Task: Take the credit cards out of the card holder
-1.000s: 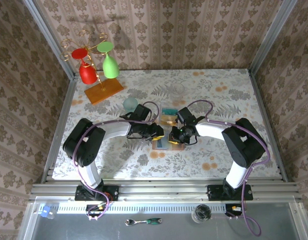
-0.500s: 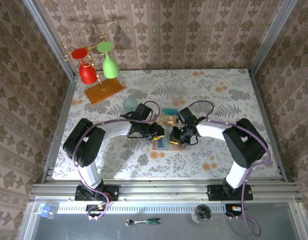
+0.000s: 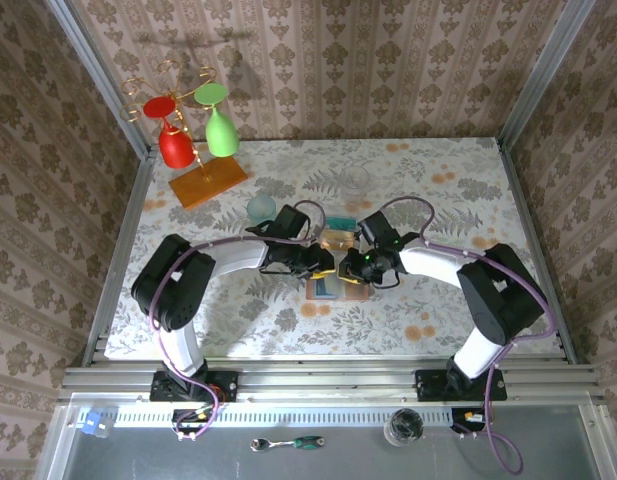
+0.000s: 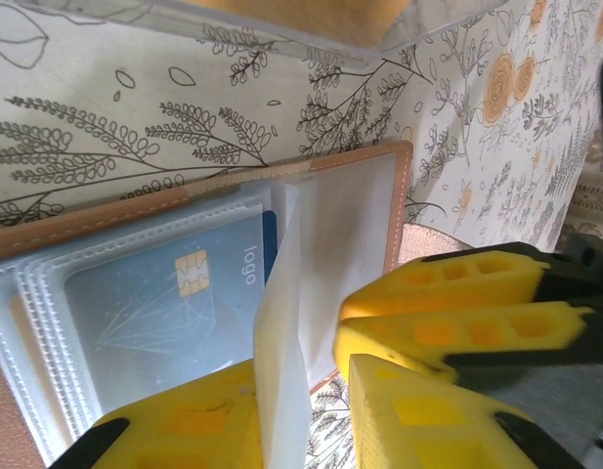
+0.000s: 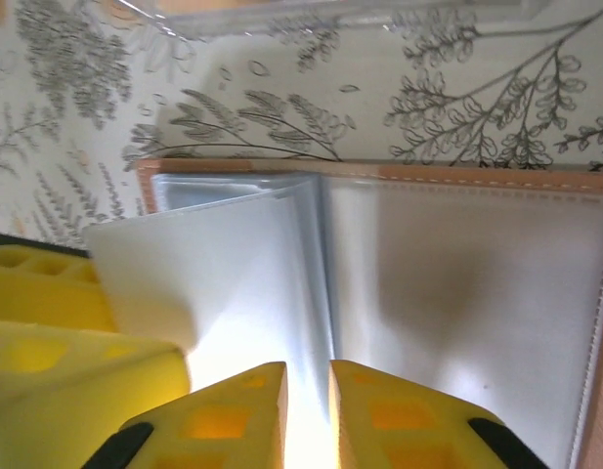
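The brown card holder (image 3: 322,291) lies open mid-table with both grippers over it. In the left wrist view its clear sleeves fan out, and a teal-blue credit card (image 4: 174,293) with a chip sits in one. One clear sleeve leaf (image 4: 281,322) stands upright between the fingers of my left gripper (image 4: 301,376), leaning on one finger, with a gap to the other. My right gripper (image 5: 308,376) has its jaws a narrow gap apart, and the leaf's edge (image 5: 316,283) runs into that gap. Its fingers (image 4: 457,293) press close beside the leaf.
A clear plastic box (image 3: 338,236) with teal and orange cards sits just behind the holder. Far left stands a wooden rack base (image 3: 208,185) with a red and a green glass. A small glass dome (image 3: 260,208) is near the left arm.
The left gripper has edged closer to the right one over the holder, and the right one has risen a little. The right jaws have spread slightly. The holder has stayed put.
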Available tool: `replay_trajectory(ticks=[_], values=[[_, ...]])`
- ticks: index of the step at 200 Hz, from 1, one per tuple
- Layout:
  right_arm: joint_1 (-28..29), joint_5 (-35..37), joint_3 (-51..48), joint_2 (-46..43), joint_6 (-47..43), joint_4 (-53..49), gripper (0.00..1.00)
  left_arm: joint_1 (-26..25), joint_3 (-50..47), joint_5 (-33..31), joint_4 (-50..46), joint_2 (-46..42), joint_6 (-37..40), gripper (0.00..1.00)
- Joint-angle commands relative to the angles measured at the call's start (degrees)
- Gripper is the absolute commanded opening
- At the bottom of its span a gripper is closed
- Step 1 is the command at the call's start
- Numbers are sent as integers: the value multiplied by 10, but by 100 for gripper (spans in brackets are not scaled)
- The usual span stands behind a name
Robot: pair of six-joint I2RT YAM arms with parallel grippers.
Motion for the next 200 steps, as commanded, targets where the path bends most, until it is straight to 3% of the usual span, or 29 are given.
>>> replay_trajectory(ticks=[1, 83, 137, 200], values=[[-12, 13, -3, -41, -6, -29, 22, -9, 29, 9, -9, -6, 7, 27], [-71, 96, -5, -140, -76, -173, 28, -35, 97, 44, -22, 49, 11, 30], [-76, 82, -24, -133, -75, -163, 40, -41, 126, 60, -27, 90, 9, 34], [-76, 51, -35, -83, -68, -121, 44, -41, 135, 63, -23, 98, 12, 39]])
